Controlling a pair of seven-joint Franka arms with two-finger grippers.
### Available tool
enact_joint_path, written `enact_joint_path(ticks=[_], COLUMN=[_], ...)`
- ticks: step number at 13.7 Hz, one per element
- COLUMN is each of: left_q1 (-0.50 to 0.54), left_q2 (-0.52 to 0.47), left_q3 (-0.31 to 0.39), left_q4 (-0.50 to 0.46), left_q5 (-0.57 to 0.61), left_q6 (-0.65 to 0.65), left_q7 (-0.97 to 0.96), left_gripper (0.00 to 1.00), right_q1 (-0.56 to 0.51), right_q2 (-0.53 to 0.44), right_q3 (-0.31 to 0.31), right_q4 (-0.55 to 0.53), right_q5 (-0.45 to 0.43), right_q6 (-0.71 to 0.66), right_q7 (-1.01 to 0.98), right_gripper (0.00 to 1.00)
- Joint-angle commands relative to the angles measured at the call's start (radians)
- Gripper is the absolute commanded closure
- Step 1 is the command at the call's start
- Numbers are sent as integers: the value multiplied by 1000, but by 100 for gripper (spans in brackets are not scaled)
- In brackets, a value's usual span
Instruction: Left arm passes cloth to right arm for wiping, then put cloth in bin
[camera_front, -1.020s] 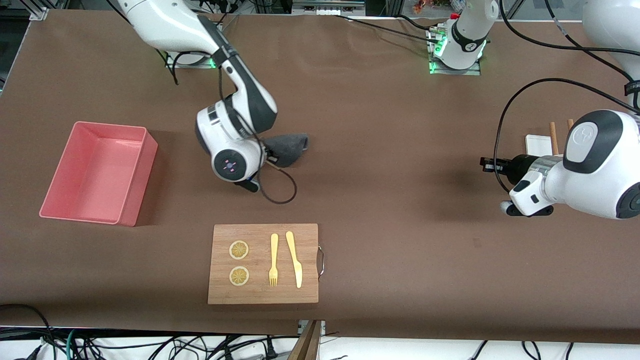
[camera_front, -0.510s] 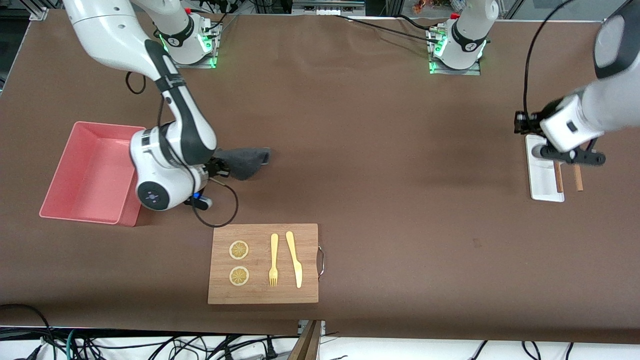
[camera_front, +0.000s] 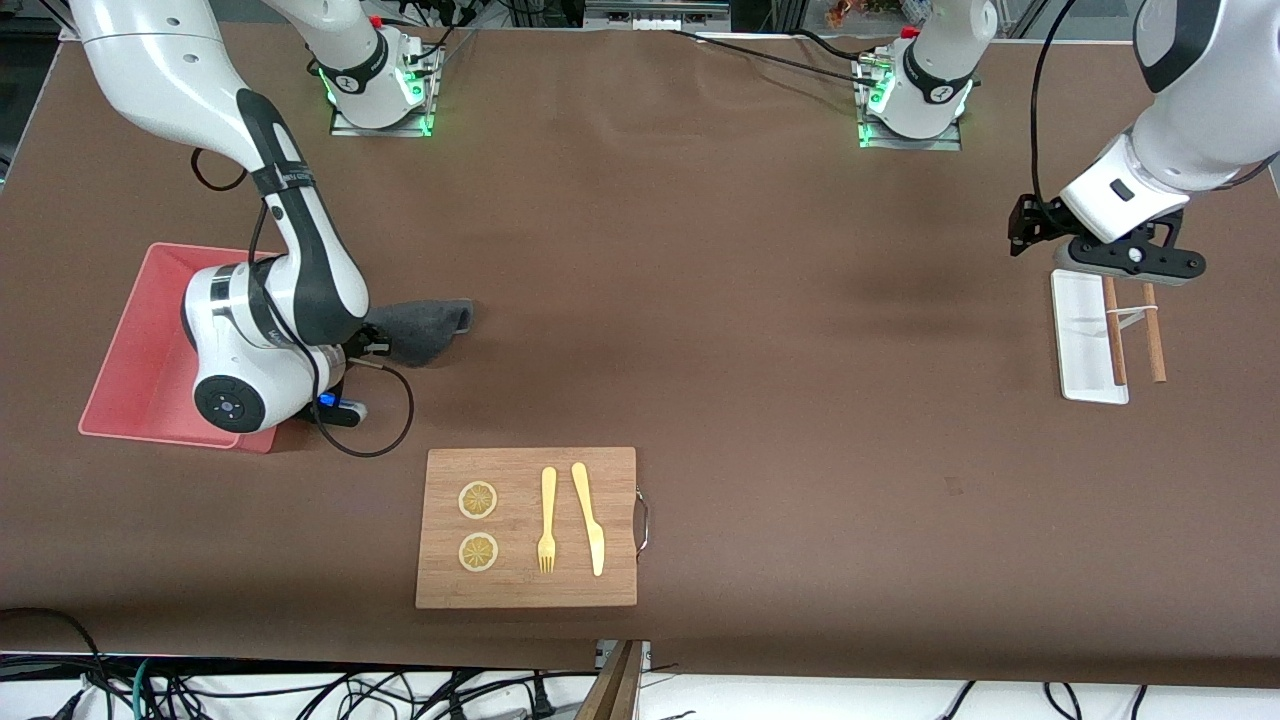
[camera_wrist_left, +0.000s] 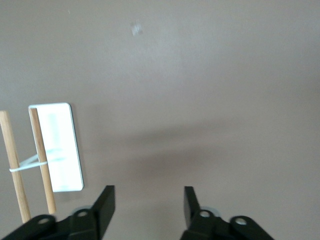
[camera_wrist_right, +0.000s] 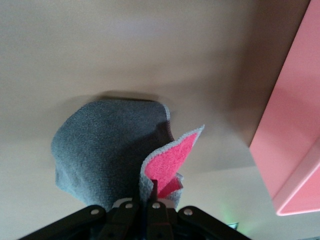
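Right arm (camera_front: 300, 250) overhung bin (camera_front: 140, 330), blocking bin's wall nearest cutting board (camera_front: 527, 527). Wide bare table (camera_front: 760, 330) lay between cloth (camera_front: 425, 328) and white tray (camera_front: 1083, 340).

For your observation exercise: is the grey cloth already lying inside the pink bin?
No, the cloth hangs from the right pincer beside the bin, over the table.

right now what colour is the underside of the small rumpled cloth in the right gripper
Bright pink under the small rumpled grey cloth, shown best in the right wrist view.

White arms (camera_front: 150, 70) — black sleeves, black cables.
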Motion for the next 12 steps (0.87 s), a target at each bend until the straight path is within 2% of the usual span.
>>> enact_joint_path(ticks=[1,4,6,12], left_q1=[11,30,30,29], left_q2=[87,87,90,95], left_q3=[10,13,13,12], left_q4=[124,156,212,308], left_q5=[39,39,39,30], left_q6=[-15,-56,-93,-175], left_q7=[24,53,54,45], left_gripper=[0,0,0,0], right_q1=[14,36,67,200], right_q2=[-14,-3,0,16], right_q3=[14,22,20,22], right_q4=[-4,-4,-6,-4], right_q5=[-13,47,73,163], right_q6=[3,41,66,141], right_q7=[-12,56,111,347], right_gripper=[100,100,100,100])
